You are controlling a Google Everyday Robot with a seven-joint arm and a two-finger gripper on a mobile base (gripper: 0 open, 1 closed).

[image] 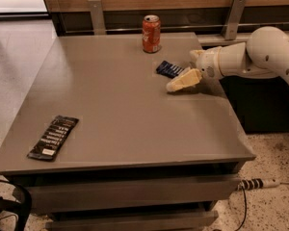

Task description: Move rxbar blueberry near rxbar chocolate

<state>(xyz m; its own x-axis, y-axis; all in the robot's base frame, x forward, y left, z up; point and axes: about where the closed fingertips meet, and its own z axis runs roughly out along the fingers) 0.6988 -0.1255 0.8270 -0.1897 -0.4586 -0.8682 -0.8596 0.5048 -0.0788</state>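
The rxbar blueberry (169, 69), a small dark blue wrapper with white lettering, lies flat on the grey table (120, 105) at the back right, just in front of a can. My gripper (182, 81) reaches in from the right on a white arm. It is low over the table, right next to the blue bar's near right end and overlapping its edge. The rxbar chocolate (53, 137), a long black wrapper with rows of white text, lies near the table's front left edge, far from the gripper.
An orange soda can (151, 33) stands upright at the back of the table, just behind the blue bar. A wall with metal brackets runs behind the table. A power strip (260, 183) lies on the floor at the right.
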